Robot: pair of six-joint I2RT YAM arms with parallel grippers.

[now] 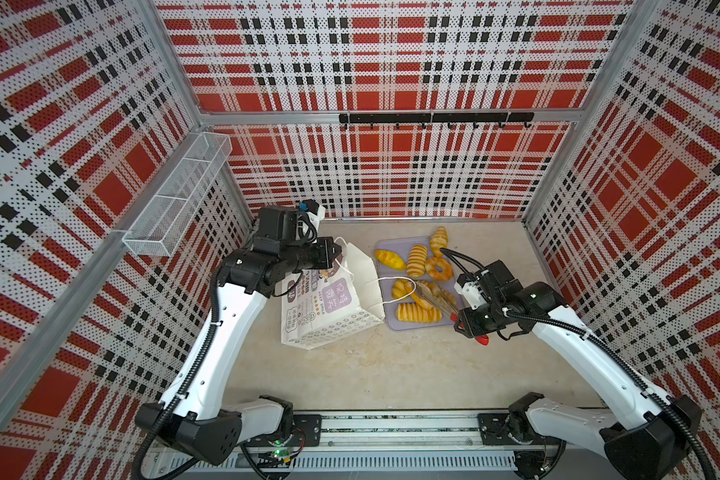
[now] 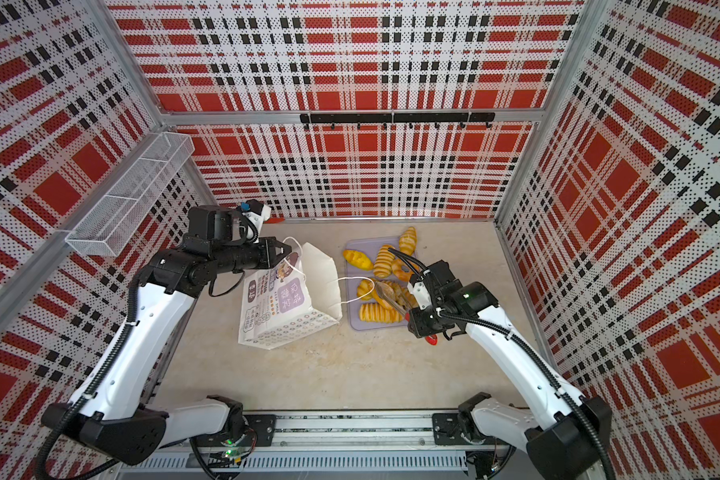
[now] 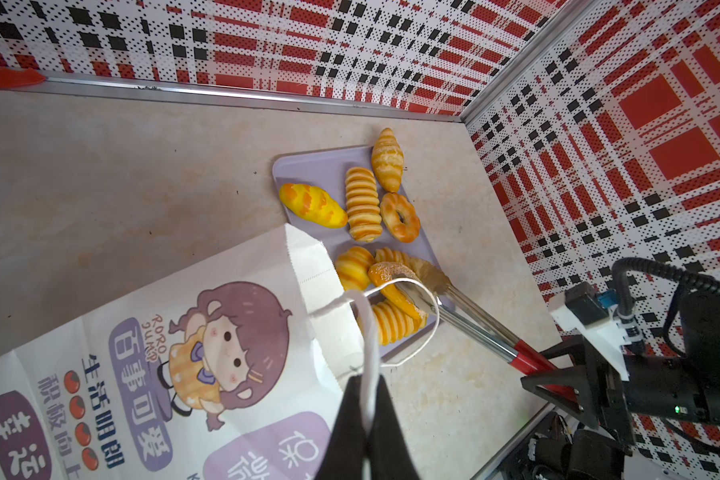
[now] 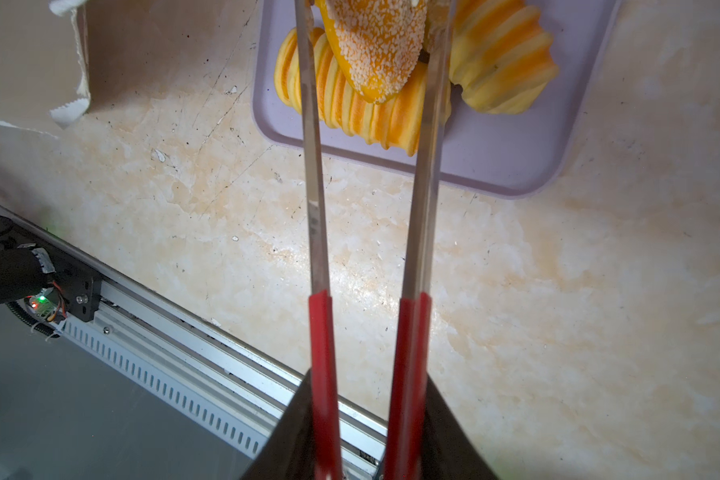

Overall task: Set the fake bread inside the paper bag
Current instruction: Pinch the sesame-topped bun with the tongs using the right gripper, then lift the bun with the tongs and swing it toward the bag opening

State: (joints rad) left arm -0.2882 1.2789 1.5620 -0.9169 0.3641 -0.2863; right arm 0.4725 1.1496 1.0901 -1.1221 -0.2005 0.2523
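Golden sesame bun point(image 4: 377, 50) between open tongs point(image 4: 314, 187), tongs in R tool point(image 4: 368, 415)

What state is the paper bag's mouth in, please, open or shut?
Open: the paper bag shows its white inside in both top views, with the left gripper pinching one handle.

Count's in: eight toy breads point(image 1: 418, 312). One croissant point(image 3: 387, 160), one ring donut point(image 3: 410, 230), one sesame bun point(image 3: 385, 272), one streaked loaf point(image 3: 312, 205), four ribbed rolls point(image 3: 363, 203). One paper bag point(image 1: 329, 299), one tray point(image 3: 308, 170), one pair of tongs point(image 4: 314, 208).
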